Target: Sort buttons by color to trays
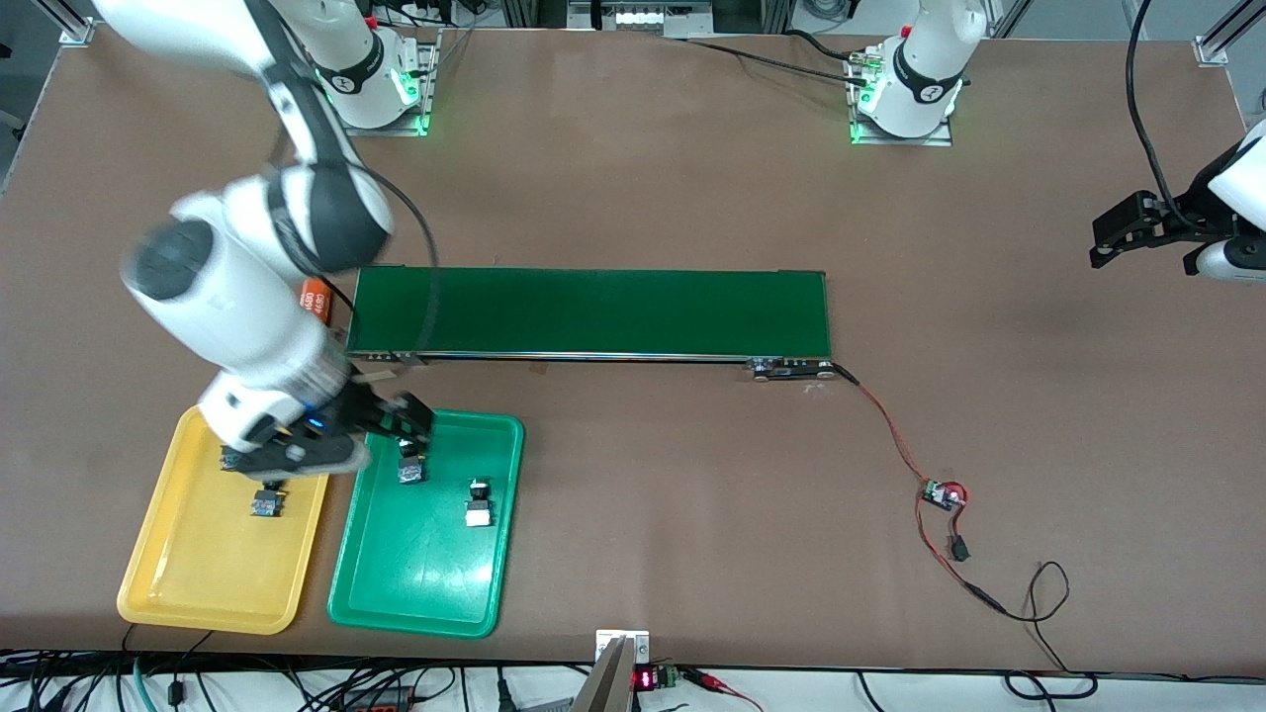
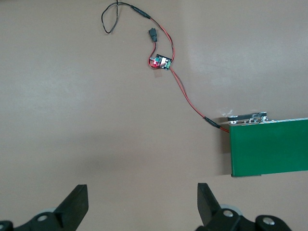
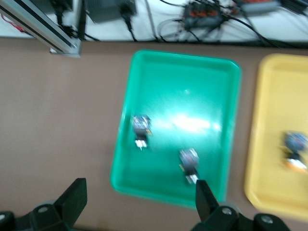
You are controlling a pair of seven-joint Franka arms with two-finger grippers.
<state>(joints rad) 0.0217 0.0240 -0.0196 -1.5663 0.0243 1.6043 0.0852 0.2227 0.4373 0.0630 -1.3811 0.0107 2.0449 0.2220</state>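
Note:
The green tray [image 1: 435,583] holds two buttons [image 1: 411,471] [image 1: 479,502], seen in the right wrist view as dark bodies [image 3: 141,126] [image 3: 189,161] on the tray [image 3: 192,77]. Beside it, toward the right arm's end, the yellow tray [image 1: 213,583] [image 3: 274,96] holds two buttons [image 1: 266,502] [image 3: 294,147]. My right gripper [image 1: 391,420] [image 3: 139,190] hangs open and empty over the green tray's edge next to the conveyor. Part of the yellow tray is hidden under the right hand. My left gripper [image 1: 1113,242] [image 2: 143,192] waits open over bare table at the left arm's end.
A long dark-green conveyor belt [image 1: 588,311] [image 2: 269,147] lies across the middle, farther from the front camera than the trays. An orange cylinder [image 1: 316,302] sits at its end by the right arm. Red wires run to a small circuit board [image 1: 940,492] [image 2: 161,61].

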